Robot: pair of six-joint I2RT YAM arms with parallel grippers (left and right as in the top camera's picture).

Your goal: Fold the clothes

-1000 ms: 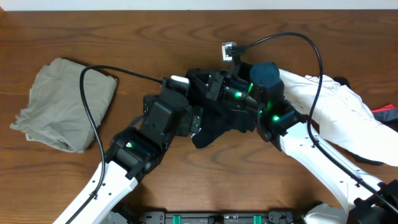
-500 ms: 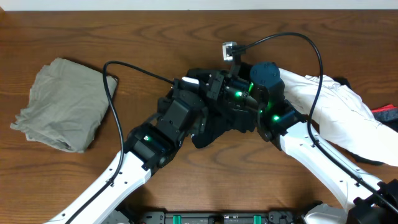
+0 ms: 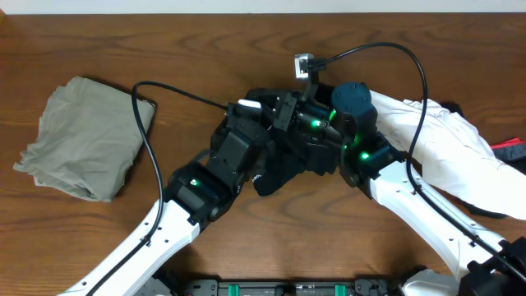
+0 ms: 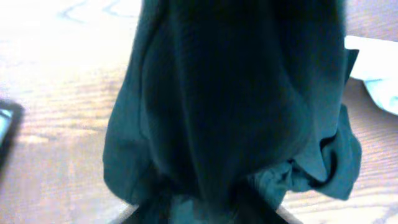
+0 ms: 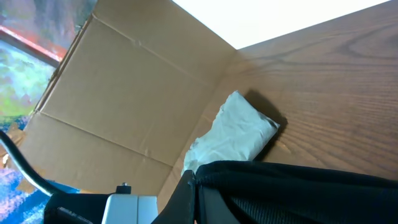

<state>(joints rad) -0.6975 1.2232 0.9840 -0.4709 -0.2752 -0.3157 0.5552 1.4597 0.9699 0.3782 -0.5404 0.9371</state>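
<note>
While the right gripper (image 5: 194,178) is pinching shut on the black garment (image 3: 283,168), holding it draped over the table (image 3: 164,49) at centre, the left gripper (image 3: 251,123) is meeting the hanging cloth, perhaps taking a second hold for folding; its jaws are hidden.

A brown wood-grain desk (image 3: 205,49) fills the overhead view, with a pale strip running along its far edge. Something red (image 3: 514,150) lies at the desk's right edge, partly hidden. The right wrist view shows a creased cardboard panel (image 5: 124,93) beside the desk.
</note>
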